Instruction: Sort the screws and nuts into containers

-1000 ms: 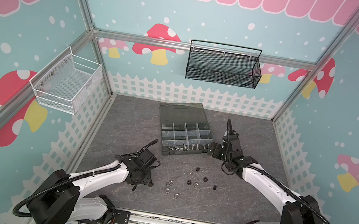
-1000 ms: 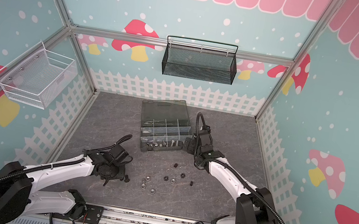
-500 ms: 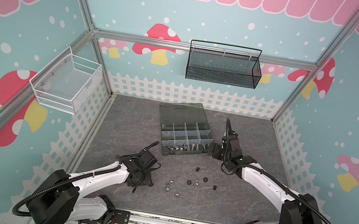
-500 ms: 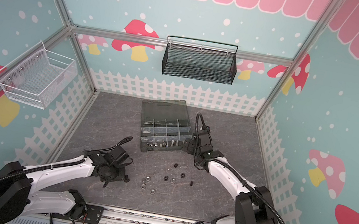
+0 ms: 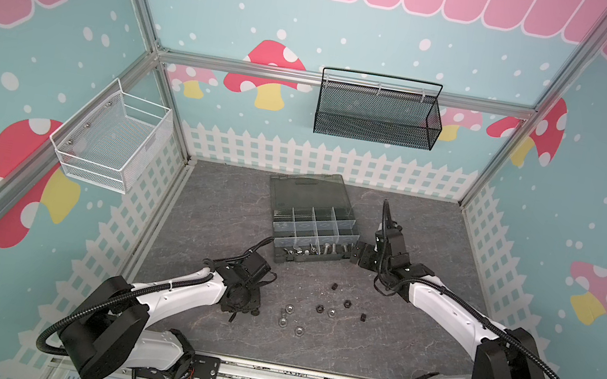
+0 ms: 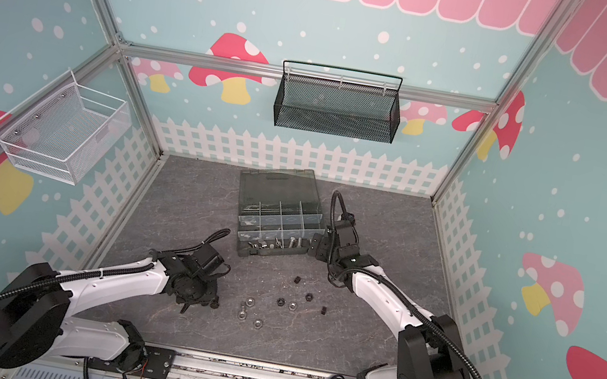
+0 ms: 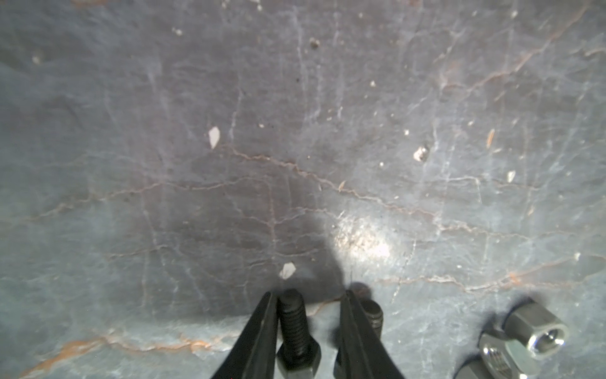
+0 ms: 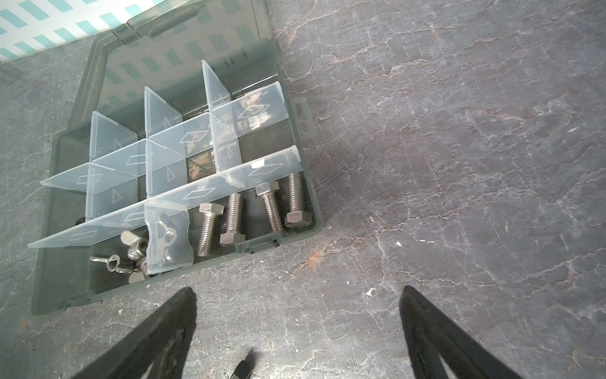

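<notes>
Straddling a black screw, the left claw is not yet clenched

One short black screw (image 7: 296,331) lies flat on the grey surface (image 7: 229,147), left of the middle and toward the front. The left claw (image 7: 309,295) stands over it with the tips down. Its fingers (image 7: 259,331) are only narrowly apart. One touches the side of the screw and the other keeps a small gap, so nothing is grasped. A second black screw (image 7: 373,315) lies just outside that other finger.

Some silver nuts (image 7: 501,356) rest near them. In both top views more nuts are scattered toward the middle of the surface, among them four black nuts (image 5: 347,303).

Behind this scatter sits the organiser box (image 8: 59,288), with its lid (image 5: 307,193) folded open toward the back wall. In the front row of compartments (image 8: 210,192), the corner one holds four silver screws (image 8: 236,220) and the next one holds wing nuts (image 8: 131,252). A loose clear divider (image 8: 169,236) leans between them.

The right claw (image 8: 298,290) hangs just beside the front right corner of the box. It is released wide and holds nothing.
</notes>
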